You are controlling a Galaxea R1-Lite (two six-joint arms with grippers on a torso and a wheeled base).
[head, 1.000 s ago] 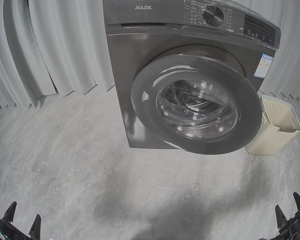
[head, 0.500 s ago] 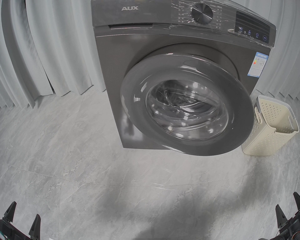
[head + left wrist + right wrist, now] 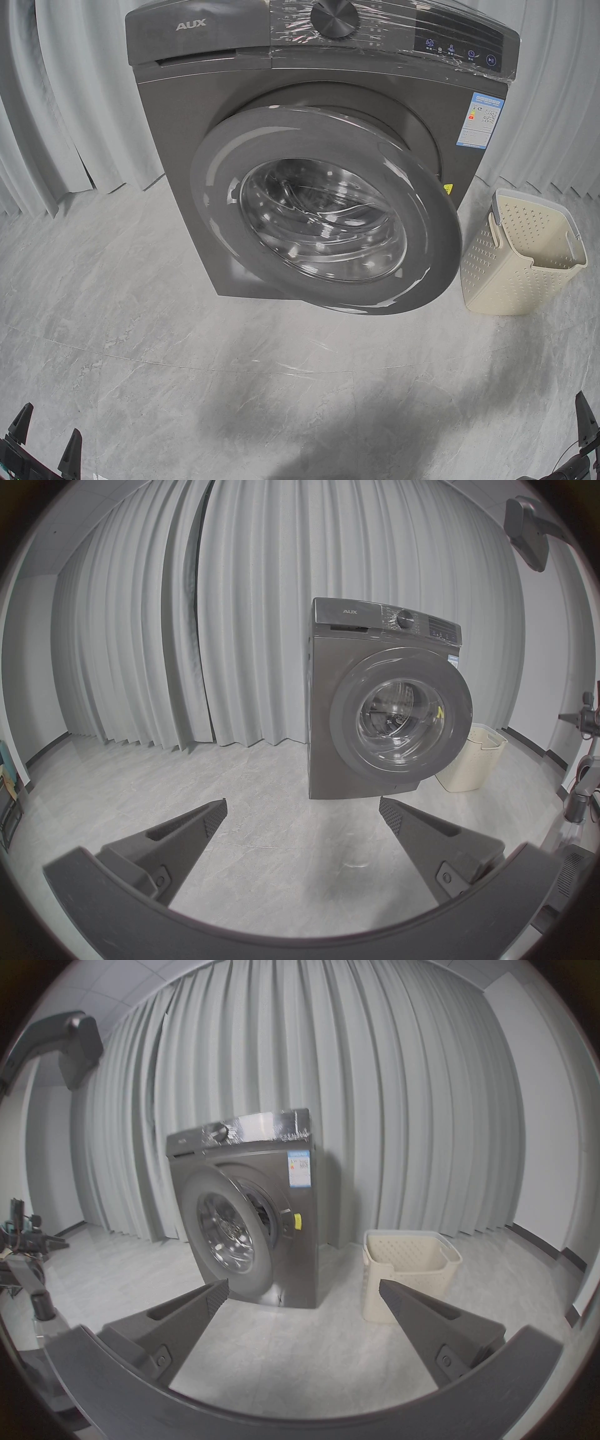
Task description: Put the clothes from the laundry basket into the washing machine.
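1. Where the head view ends at its lower left corner, the left gripper [image 3: 47, 431] sits with its fingers spread apart, holding nothing.
2. The right gripper [image 3: 303, 1285] is also spread wide and empty.
3. The grey washing machine [image 3: 187, 125] fills the upper middle, and its round door [image 3: 325, 212] stands partly swung out.
4. The cream laundry basket [image 3: 500, 275] stands on the floor [image 3: 125, 312] at the middle right, just beside the machine.

Washing machine [image 3: 304, 1241], door [image 3: 225, 1235] ajar; laundry basket [image 3: 406, 1279] beside; pincer [image 3: 302, 1286] spread.
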